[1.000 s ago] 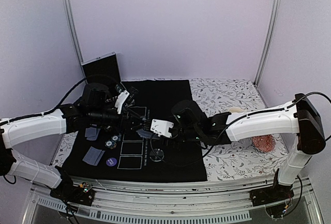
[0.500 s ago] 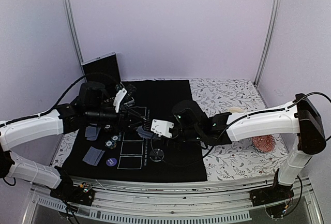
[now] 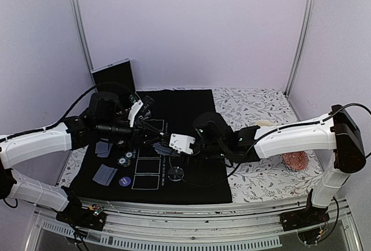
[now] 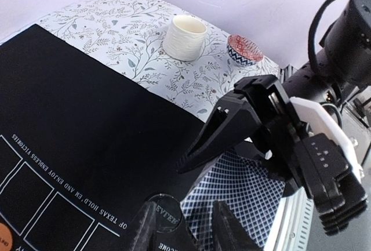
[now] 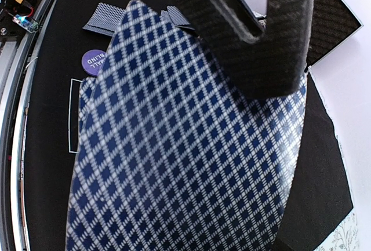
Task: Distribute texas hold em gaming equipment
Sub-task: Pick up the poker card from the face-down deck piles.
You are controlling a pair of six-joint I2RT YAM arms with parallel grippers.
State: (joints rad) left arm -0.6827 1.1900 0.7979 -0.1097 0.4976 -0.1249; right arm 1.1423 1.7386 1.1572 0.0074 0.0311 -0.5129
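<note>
several playing cards (image 4: 232, 196) with blue lattice backs are in the right gripper (image 4: 200, 161). its jaws are pinching the cards near one edge, and the upper black finger lies on the top card's back. in the right wrist view the top card fills almost the whole picture under that finger. the free end of the cards reaches in between the two fingers (image 4: 229, 233) of the left gripper (image 4: 194, 231). those jaws are spread apart and are not pressed on the cards.

the cards hang above the middle of the black mat (image 3: 191, 106), which covers the left half of the desk (image 3: 261, 175). a clear disc (image 4: 165, 217) lies on the mat just under the left gripper, beside the printed boxes. more cards (image 3: 104, 174), striped chips (image 3: 124, 159) and a purple disc (image 3: 124, 181) lie on the mat toward the near left corner of the desk.

the left arm comes in from the left edge with a bent elbow, and its wrist points right and downward over the mat. the right arm stretches low from the right edge across the desk, with the forearm almost level. the two grippers face each other. a cream cup (image 4: 184, 37) and a patterned dish (image 4: 244, 50) stand toward the right edge.
</note>
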